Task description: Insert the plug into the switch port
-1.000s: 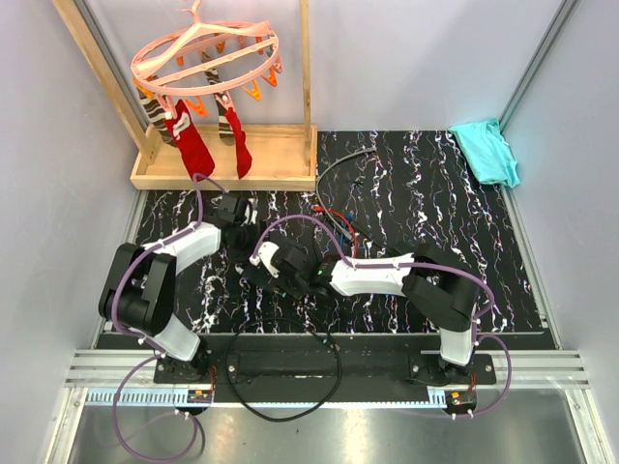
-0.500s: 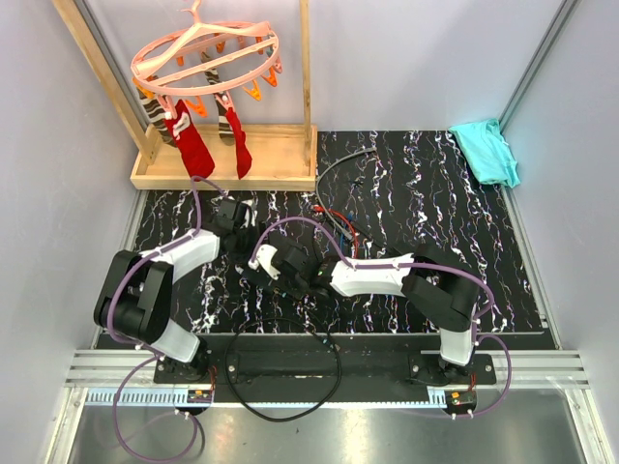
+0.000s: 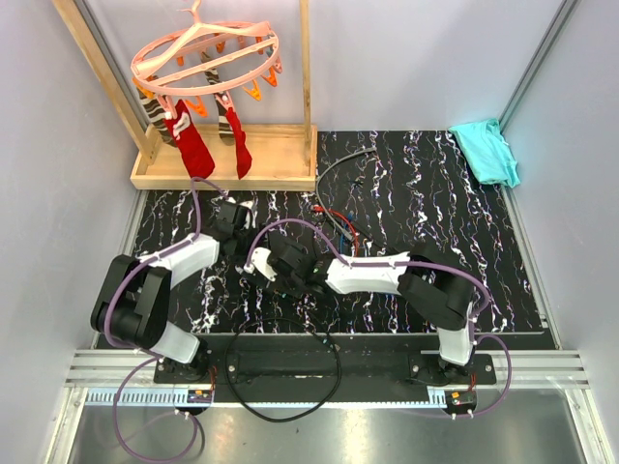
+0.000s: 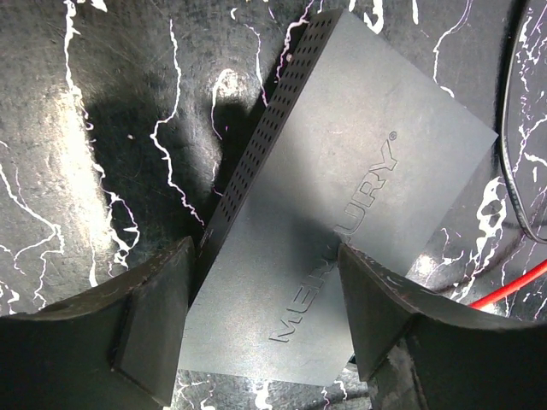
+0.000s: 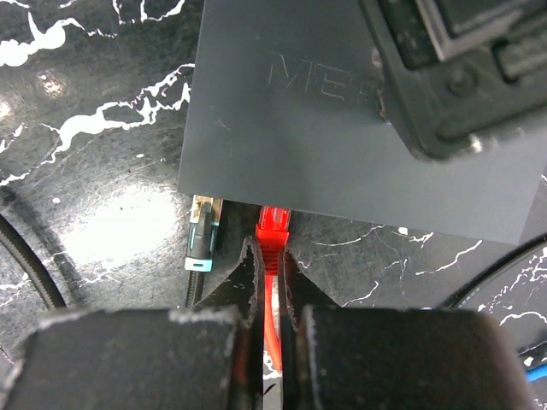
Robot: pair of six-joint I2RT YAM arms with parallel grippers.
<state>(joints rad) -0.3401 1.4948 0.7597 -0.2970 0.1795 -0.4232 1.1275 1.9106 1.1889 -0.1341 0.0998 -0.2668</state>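
The right tool is clenched on the red plug. The plug's nose meets the near edge of the black switch at the switch port; how deeply it is seated cannot be determined. A grey-teal plug sits just beside it at the same edge. The left tool is released, its fingers spread to either side of the switch; contact cannot be confirmed. The switch lies flat on the marbled surface. A red cable runs near one corner.
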